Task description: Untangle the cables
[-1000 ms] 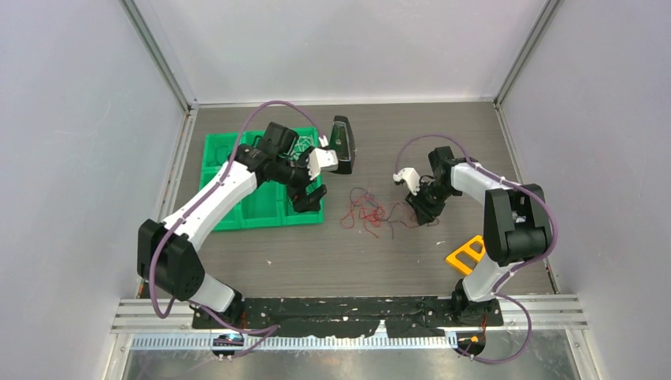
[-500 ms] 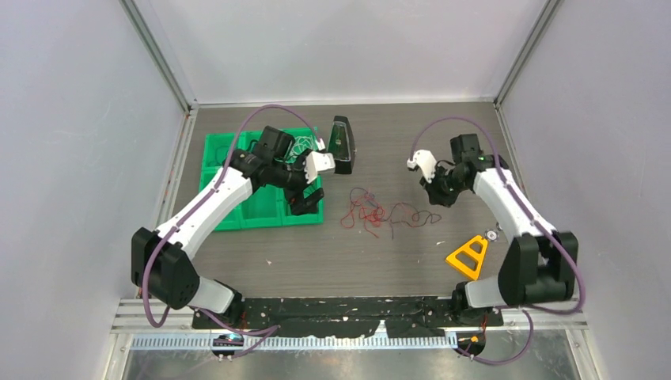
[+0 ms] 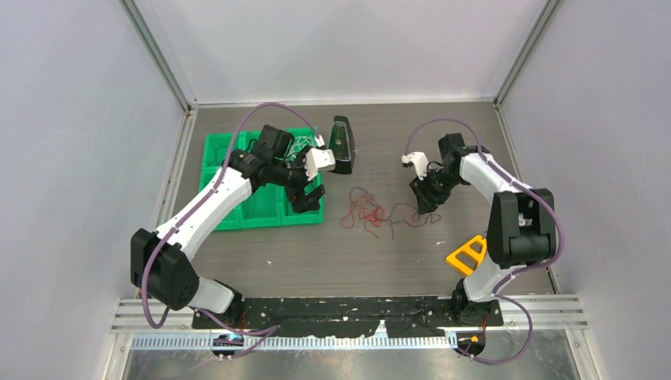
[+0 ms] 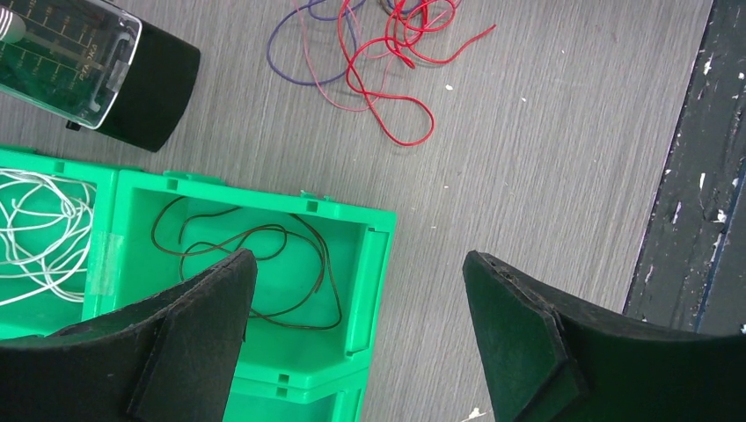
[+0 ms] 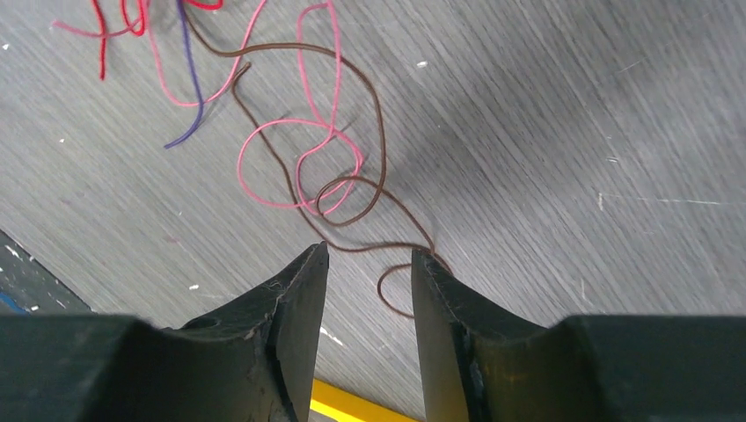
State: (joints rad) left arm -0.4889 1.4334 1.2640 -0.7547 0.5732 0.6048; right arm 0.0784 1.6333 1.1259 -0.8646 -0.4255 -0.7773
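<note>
Grey wood-grain tabletop [image 3: 316, 253] in a walled cell. The cables [image 3: 378, 212] lie in a loose red, pink and brown tangle mid-table, between the arms. The right gripper [image 5: 369, 255] is the nearer: jaws parted, empty, low at the tangle's right end. A brown cable [image 5: 380, 149] runs crosswise just past its tips. The left gripper [image 4: 359, 258] is spread wide, empty, over the green tray [image 4: 376, 272].
</note>
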